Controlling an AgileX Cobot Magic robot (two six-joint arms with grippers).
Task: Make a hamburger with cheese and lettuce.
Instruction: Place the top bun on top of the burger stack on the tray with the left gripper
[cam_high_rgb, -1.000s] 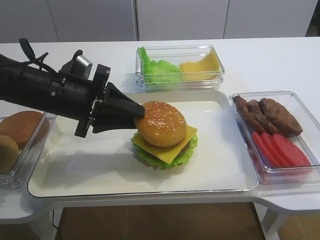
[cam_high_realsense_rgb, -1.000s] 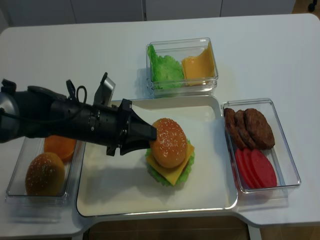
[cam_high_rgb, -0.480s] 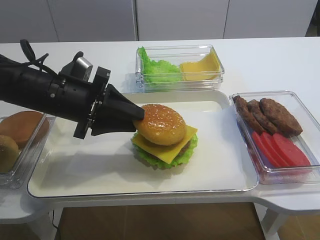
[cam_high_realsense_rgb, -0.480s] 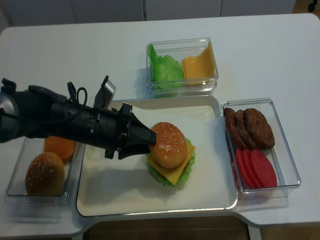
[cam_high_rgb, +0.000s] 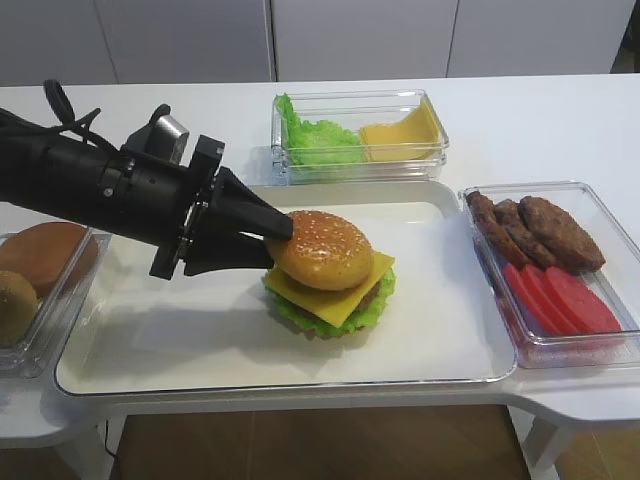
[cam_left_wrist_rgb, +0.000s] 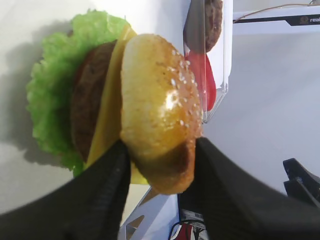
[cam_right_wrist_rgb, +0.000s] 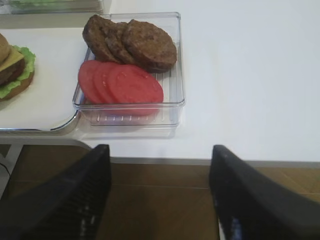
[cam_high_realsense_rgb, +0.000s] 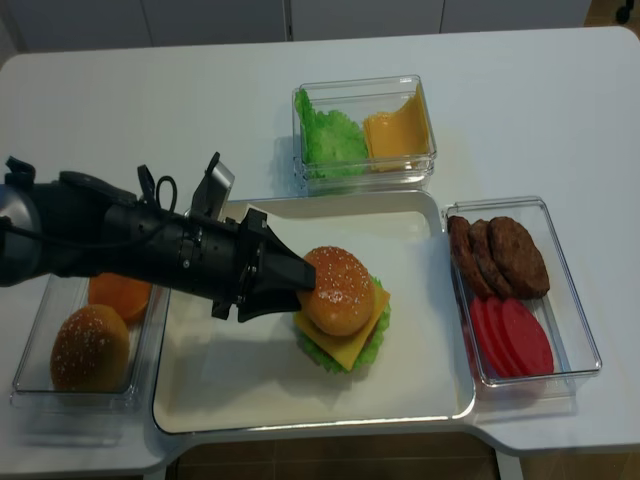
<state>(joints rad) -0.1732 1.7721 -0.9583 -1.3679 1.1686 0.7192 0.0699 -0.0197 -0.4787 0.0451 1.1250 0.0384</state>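
On the white tray (cam_high_rgb: 150, 340) sits the hamburger (cam_high_rgb: 328, 272), roughly mid-tray: sesame bun on top, the cheese (cam_high_rgb: 325, 298) square below it with corners jutting out, brown patty, then the lettuce (cam_high_rgb: 318, 318) frilling out at the bottom. Left gripper (cam_high_rgb: 278, 238) reaches in from the left, arm lying nearly level, jaws bracketing the left edge of the top bun. In the left wrist view both fingers (cam_left_wrist_rgb: 100, 195) flank the bun's near rim, touching or just beside it; jaws part-spread at about bun width, cannot tell whether they actually clamp it. Bun rests on the stack, slightly tilted. Right gripper (cam_right_wrist_rgb: 160, 192) hangs off the tray's right front, past the table edge, jaws wide apart with nothing between them.

Behind the tray: clear box (cam_high_rgb: 360, 135) with a heap of green leaves and yellow slices. Right of the tray: clear box (cam_high_rgb: 545, 270) with brown patties at the back, red tomato slices at the front. Left of the tray: clear bin (cam_high_realsense_rgb: 85, 330) with loose buns.
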